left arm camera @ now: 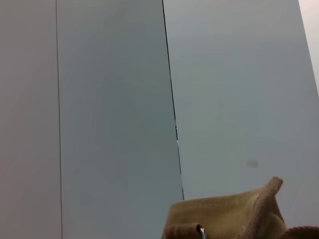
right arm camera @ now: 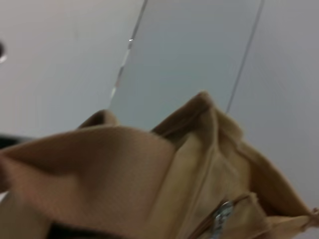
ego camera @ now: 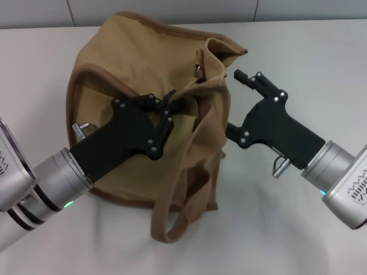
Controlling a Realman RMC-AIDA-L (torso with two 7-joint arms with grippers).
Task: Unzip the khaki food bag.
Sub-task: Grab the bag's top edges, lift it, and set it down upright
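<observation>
The khaki food bag lies slumped on the white table, its brown-trimmed top turned to the right and one wide strap trailing toward me. A metal zipper pull shows near the top opening, and again in the right wrist view. My left gripper lies over the bag's middle, shut on a fold of its fabric by the strap. My right gripper is open just right of the bag's top edge, its lower finger behind it. The left wrist view shows only the bag's top corner.
Grey wall panels stand behind the table. Bare tabletop lies to the right of and in front of the bag.
</observation>
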